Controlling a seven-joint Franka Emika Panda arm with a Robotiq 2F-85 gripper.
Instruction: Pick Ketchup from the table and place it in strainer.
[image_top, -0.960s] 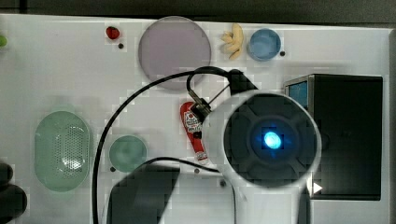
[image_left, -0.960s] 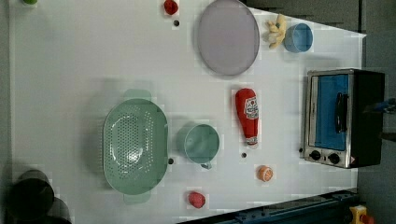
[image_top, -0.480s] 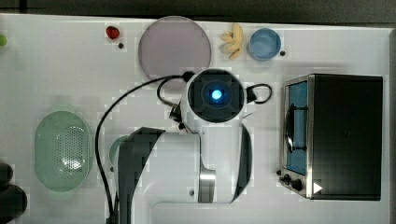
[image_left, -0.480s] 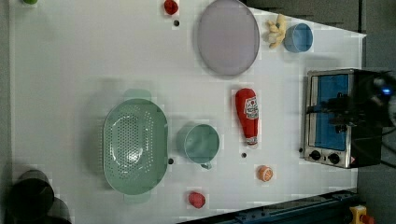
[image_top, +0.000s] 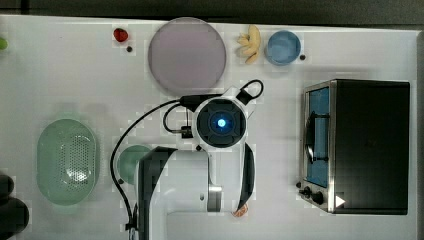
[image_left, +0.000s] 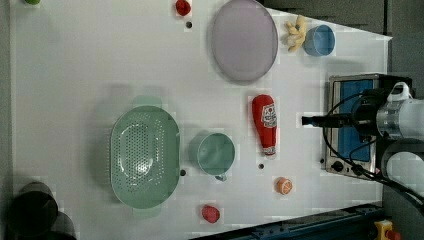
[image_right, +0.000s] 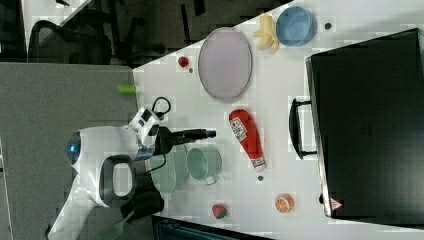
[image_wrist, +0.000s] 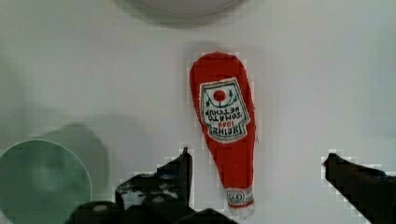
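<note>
Now that I've swung arm over bench middle, hand (image_wrist: 254, 179) hangs spread above Ketchup (image_left: 265, 123), fingers (image_wrist: 180, 170) straddling neck; bottle lies flat beside cup (image_left: 215, 154); strainer (image_left: 144, 156) beyond; grasp next, I judge.

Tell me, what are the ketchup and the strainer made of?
Ketchup: looks like soft cloth or felt, matte, with fuzzy edges and a stitched-looking label, so probably a toy. Strainer: looks like smooth pale green plastic, with small holes across its bottom.
</note>
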